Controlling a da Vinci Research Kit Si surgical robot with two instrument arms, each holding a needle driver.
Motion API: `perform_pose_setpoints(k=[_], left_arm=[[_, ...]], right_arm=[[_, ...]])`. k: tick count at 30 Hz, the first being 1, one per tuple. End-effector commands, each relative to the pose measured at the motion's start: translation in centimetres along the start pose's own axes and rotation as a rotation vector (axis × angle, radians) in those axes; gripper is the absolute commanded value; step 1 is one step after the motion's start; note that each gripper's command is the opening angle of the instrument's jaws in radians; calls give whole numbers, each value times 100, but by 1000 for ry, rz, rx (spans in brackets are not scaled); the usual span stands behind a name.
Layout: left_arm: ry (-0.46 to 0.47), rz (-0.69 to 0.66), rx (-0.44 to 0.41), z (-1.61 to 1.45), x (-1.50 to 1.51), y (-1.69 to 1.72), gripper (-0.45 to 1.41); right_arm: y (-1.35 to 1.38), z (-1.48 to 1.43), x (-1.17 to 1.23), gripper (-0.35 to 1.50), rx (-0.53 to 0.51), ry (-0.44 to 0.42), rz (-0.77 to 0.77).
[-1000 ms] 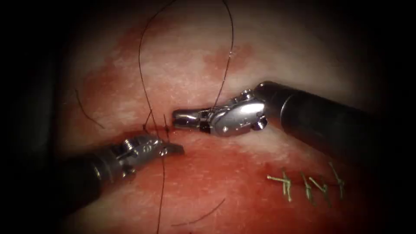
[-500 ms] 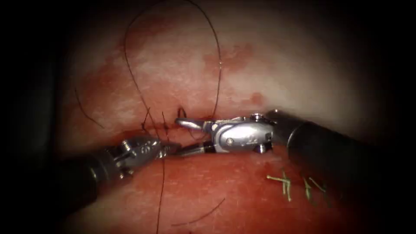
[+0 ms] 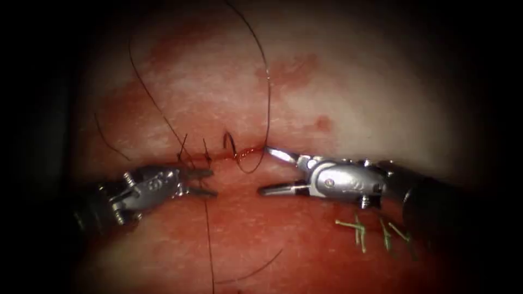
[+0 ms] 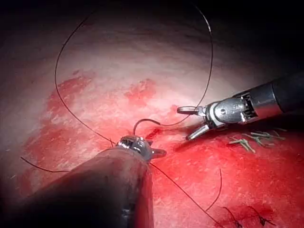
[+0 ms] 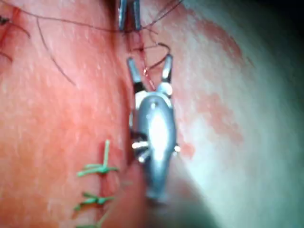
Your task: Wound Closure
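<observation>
The cut (image 3: 239,157) runs across the red tissue (image 3: 218,92). A short dark arc of the needle (image 3: 229,142) rises out of the tissue at the cut, one end buried; it also shows as the needle (image 4: 142,121). Thread (image 3: 268,98) sweeps down from above into a small loop (image 3: 251,166) beside it. My right tool (image 3: 265,170) lies just right of the loop, jaws spread wide, holding nothing; in its wrist view the right tool (image 5: 149,61) faces the needle. My left tool (image 3: 211,183) sits left of the needle, jaws parted, a thread strand (image 3: 208,228) running past them.
Two short stitch ends (image 3: 206,151) stand at the cut above the left tool. Green stitch ends (image 3: 360,233) lie below the right tool's wrist. Loose thread pieces lie at the left (image 3: 109,139) and near the front (image 3: 256,269).
The right tool let go of the needle, opened wide and drew back down and to the right. The left tool opened and backed off left. The thread loop slackened and swung left.
</observation>
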Motion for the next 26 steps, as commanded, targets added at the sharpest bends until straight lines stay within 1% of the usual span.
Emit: perform_pose_setpoints(k=[1, 2, 5, 7, 10, 13, 18, 22, 26], left_arm=[[4, 5, -5, 5, 0, -2, 10], [17, 6, -11, -4, 4, -3, 12], [48, 5, -17, -14, 11, -4, 12], [62, 3, -30, -19, 14, -4, 14], [82, 9, -55, -30, 17, -1, 17], [99, 25, -63, -41, 21, 0, 17], [129, 49, -69, -62, 25, -4, 19], [140, 60, -72, -69, 25, -8, 21], [146, 60, -69, -67, 25, -9, 22]], right_arm=[[4, 5, -3, 145, 0, 4, 0], [4, 2, -4, 143, 2, 5, 17], [4, 2, -6, 141, -1, 6, 29], [4, 3, -7, 141, -4, 4, 58], [7, 3, -7, 136, -3, 2, 113], [10, 3, -3, 133, 12, -17, 127], [13, 1, 5, 130, 15, -20, 139], [11, 0, 9, 130, 15, -21, 140], [10, 0, 10, 128, 15, -21, 140]])
